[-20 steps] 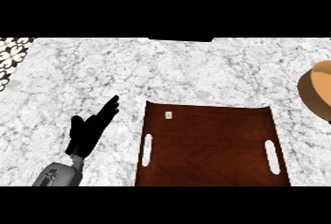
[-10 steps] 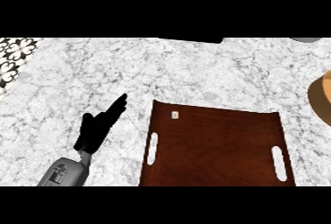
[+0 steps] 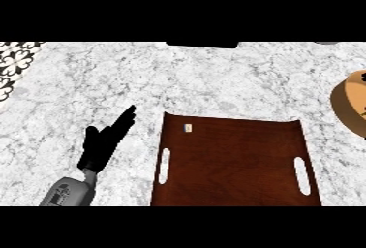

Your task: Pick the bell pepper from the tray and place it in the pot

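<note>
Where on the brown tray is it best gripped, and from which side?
Probably by the left slot of the tray, coming from the left: the tray lies flat on the counter, so its edges offer little, and the open left hand is beside that slot. The right slot mirrors it.

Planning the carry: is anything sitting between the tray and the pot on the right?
Nothing visible: only counter lies between the tray and the pot. No pepper shows on the tray.

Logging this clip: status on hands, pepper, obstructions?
Left hand open, left of tray; right hand just in view over the pot. No pepper visible. Pot at right edge, nothing seen between.
</note>
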